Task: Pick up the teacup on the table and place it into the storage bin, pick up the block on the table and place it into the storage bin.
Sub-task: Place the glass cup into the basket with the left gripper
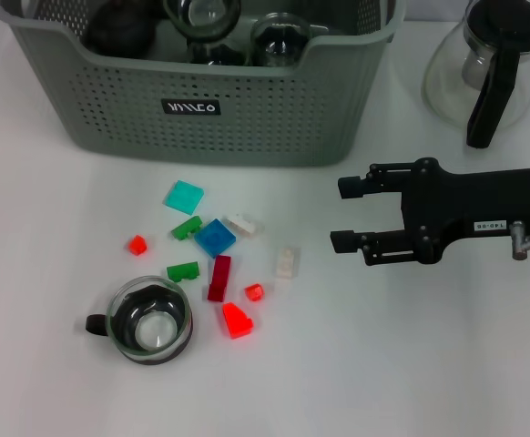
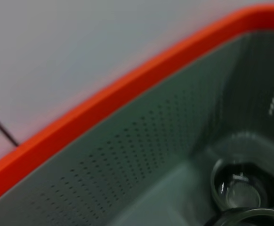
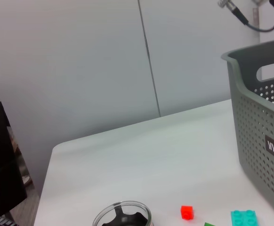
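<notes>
The storage bin sits at twelve o'clock on the white table, with glass cups already inside; my left wrist view looks down into it, though my left gripper is not visible. A glass teapot stands at two o'clock. My right gripper hovers at three o'clock, its two fingers spread apart and holding nothing, well clear of the pieces. The teacup rests at seven o'clock beside scattered blocks: a blue block, a dark red block, and a small red block.
</notes>
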Robot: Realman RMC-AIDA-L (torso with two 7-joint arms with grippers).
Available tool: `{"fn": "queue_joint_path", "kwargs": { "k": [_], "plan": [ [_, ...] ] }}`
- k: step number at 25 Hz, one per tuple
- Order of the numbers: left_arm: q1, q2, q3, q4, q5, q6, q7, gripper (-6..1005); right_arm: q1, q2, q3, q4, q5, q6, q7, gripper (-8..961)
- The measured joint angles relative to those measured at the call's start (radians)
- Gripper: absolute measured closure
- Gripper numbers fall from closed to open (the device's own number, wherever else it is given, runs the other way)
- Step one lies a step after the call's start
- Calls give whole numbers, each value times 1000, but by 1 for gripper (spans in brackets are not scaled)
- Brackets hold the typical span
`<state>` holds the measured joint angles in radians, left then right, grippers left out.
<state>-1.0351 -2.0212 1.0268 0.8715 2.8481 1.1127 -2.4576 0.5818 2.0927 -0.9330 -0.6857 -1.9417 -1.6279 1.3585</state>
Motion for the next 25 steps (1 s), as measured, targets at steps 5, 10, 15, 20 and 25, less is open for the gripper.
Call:
{"fn": "queue_joint_path", "kwargs": {
  "k": [5,10,15,20,25],
  "plan": [
    [-5,-7,135,-70,6,-82,-3,938,1,0,0,0,-2,6,0,192],
    [-19,-3,168,-134,8,-124,-4,936,1,0,1,0,-2,9,1,192],
    [-11,-6,190,-136,10,-130,-1,892,1,-1,2,0,-2,16,2,192],
    [31,-41,95,-17,1,-115,1,817,1,-1,2,0,1,27,3,192],
    [142,-67,-189,273,-292,70,133,615,-2,0,2,4,1,24,5,192]
  ]
}}
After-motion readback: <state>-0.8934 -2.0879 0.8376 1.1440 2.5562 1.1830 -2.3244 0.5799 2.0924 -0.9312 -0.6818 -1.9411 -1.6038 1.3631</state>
